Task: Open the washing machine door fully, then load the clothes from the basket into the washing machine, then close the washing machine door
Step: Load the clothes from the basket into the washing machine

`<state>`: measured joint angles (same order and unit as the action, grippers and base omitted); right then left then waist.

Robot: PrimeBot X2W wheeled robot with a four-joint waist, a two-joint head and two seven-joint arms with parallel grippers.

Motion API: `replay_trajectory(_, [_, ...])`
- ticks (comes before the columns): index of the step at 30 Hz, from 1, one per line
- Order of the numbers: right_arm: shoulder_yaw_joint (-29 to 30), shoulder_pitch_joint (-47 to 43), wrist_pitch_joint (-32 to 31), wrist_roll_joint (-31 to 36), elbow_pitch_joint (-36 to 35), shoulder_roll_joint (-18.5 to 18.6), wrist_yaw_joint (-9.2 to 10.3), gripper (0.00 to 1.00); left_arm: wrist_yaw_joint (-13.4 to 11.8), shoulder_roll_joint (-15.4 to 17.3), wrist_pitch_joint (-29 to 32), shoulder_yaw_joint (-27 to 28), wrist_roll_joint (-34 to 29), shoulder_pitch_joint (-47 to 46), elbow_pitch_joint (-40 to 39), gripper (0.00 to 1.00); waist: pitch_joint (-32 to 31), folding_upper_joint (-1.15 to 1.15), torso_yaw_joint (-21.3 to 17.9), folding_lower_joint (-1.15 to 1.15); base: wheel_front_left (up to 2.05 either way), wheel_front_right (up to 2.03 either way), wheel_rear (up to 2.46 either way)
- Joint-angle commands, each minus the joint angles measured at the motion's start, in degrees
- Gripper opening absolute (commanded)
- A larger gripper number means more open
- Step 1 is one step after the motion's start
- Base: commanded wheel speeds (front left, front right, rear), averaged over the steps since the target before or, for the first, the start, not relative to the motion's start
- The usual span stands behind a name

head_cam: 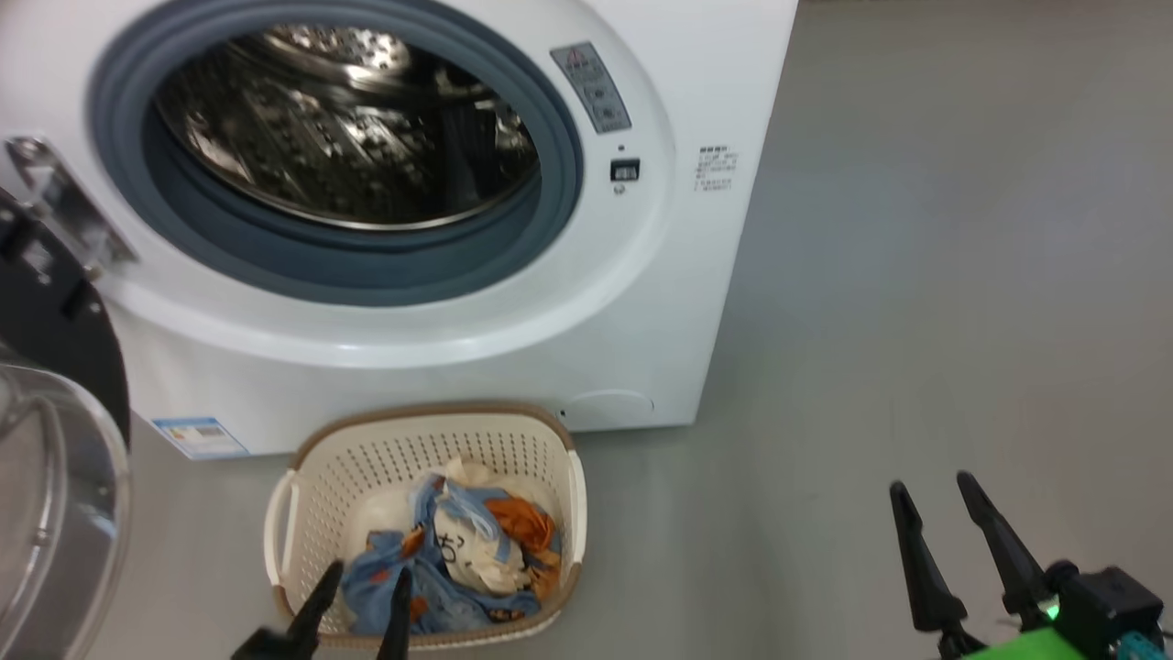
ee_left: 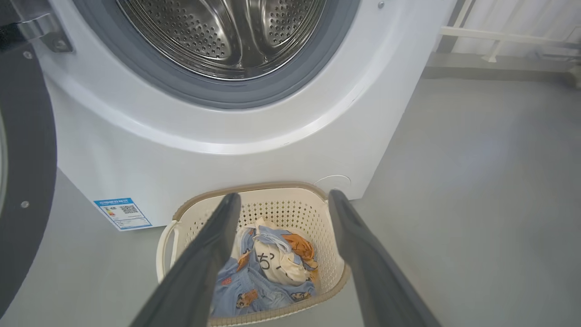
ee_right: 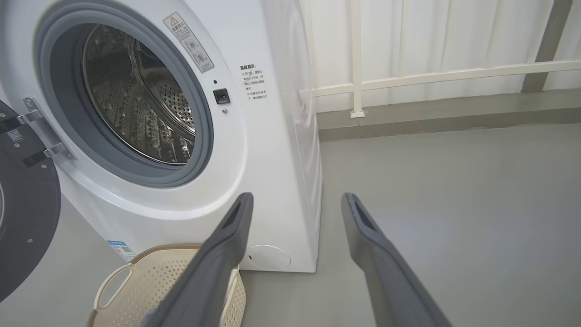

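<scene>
One cream perforated plastic basket (head_cam: 414, 451): blue-orange-cream clothes (head_cam: 476, 550) inside.
Round black door (head_cam: 55, 339): open, hinged left.
Left end effector (head_cam: 368, 573), right end effector (head_cam: 933, 486): spread.

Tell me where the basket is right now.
In the head view, the basket sits on the floor, lower left of centre, directly in front of the washing machine. It holds the clothes, and the open left gripper hangs above its near side.

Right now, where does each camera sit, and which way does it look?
Head view: high, looking down on washing machine and basket; left gripper lower left, right gripper lower right.
Left wrist view: by the basket, along its gripper, onto the clothes.
Right wrist view: along its gripper, toward the machine's front corner.
All share the basket.
</scene>
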<state>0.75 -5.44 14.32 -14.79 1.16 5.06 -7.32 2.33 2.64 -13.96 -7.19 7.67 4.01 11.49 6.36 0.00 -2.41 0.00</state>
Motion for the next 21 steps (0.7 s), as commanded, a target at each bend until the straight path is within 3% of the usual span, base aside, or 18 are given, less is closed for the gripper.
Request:
replay_trajectory(1, [-1.59, 2.39, 0.68, -0.4, -1.37, 0.33, -0.17, 1.0, -0.13, 0.24, 0.09, 1.41, -0.43, -3.01, -0.73, 1.0, 5.35, 0.0, -1.72, 0.0, 0.0, 0.0, 0.0])
replay_trajectory(10, [-5.19, 10.5, 0.68, -1.57, -0.96, -0.85, -0.17, 1.0, 0.61, 1.99, 4.3, -0.66, -2.29, -15.67, 6.89, 1.0, 19.65, 0.0, -5.8, 0.0, 0.0, 0.0, 0.0])
replay_trajectory(21, [-8.13, 18.17, 0.68, -1.92, -1.09, -0.73, -0.17, 1.0, 0.77, 5.94, 5.45, 1.67, -1.45, -29.3, 20.63, 1.0, 32.07, 0.0, -10.54, 0.0, 0.0, 0.0, 0.0])
